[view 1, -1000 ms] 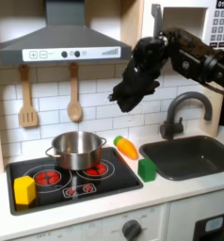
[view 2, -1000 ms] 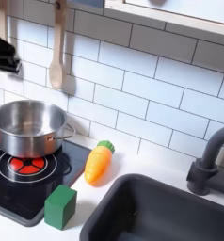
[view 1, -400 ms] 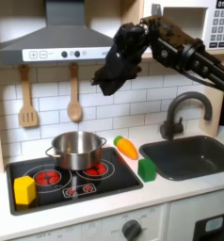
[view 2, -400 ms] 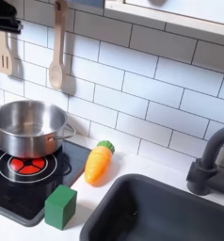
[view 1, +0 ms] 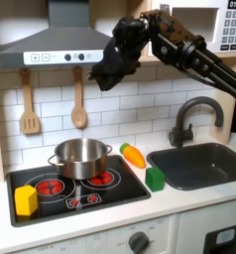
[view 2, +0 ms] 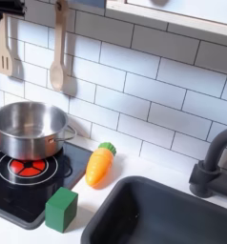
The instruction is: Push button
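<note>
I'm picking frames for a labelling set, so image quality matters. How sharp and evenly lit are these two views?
In the first exterior view the gripper looks dark and slightly smeared, its jaws unreadable; the pot shows soft highlights. In the second exterior view the pot, carrot and green block are crisp and evenly lit, with mild glare on the tiles.

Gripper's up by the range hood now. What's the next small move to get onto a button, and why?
Probably ease the gripper up and toward the first exterior view's left, onto the hood's control panel. The gripper hangs just below the hood's right end, to the right of the wooden spoon in that view, while the buttons sit in a row on the panel slightly higher. Whether its jaws are open is unclear.
</note>
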Controlling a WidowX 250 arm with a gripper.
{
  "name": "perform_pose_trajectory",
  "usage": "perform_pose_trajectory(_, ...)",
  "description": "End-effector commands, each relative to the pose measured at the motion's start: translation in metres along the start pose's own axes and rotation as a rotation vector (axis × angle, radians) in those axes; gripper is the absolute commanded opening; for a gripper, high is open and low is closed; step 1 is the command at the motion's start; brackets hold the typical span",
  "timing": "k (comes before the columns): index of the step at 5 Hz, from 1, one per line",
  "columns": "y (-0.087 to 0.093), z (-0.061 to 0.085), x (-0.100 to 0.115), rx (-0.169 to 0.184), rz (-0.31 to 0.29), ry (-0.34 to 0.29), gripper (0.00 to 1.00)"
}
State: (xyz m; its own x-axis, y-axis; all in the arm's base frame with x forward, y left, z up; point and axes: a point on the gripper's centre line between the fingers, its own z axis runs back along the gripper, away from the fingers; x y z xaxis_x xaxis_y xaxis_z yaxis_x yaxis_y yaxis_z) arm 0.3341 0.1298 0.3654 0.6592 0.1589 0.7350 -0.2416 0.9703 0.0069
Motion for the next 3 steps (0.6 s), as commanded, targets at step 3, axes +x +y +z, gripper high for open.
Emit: perform_pose_trajectory(3,0.007,-0.011,0.042,0.008,-0.003,-0.083,0.0)
